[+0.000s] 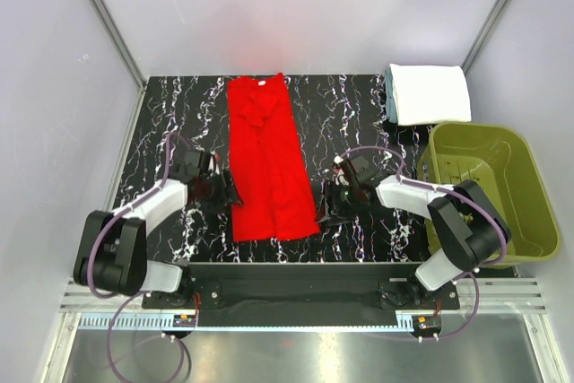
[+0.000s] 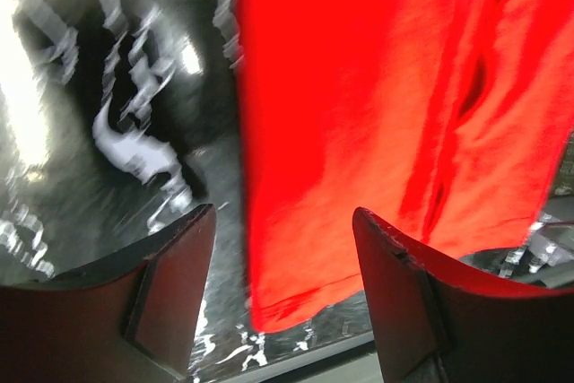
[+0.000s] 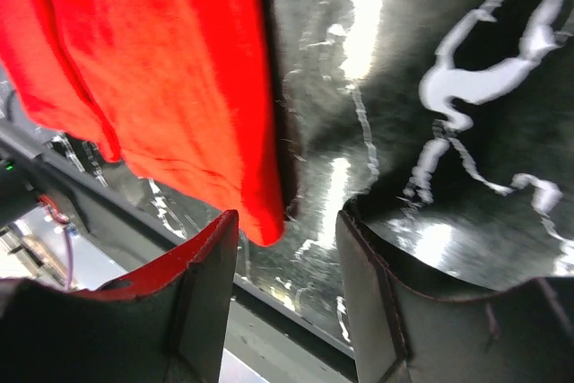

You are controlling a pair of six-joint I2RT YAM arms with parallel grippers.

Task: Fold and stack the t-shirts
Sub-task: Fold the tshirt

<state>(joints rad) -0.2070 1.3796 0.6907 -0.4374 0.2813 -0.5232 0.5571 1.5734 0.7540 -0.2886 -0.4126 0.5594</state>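
A bright red t-shirt (image 1: 267, 161) lies folded lengthwise into a long strip down the middle of the black marble table. My left gripper (image 1: 226, 193) is open and empty just left of its near left corner; the left wrist view shows the red cloth (image 2: 377, 132) ahead between the fingers. My right gripper (image 1: 328, 206) is open and empty just right of its near right corner, which shows in the right wrist view (image 3: 179, 87). A folded white t-shirt (image 1: 430, 92) lies at the far right on a pale blue one.
An olive-green plastic basket (image 1: 529, 187) stands at the right edge of the table (image 1: 179, 105), close to my right arm. White walls enclose the table on three sides.
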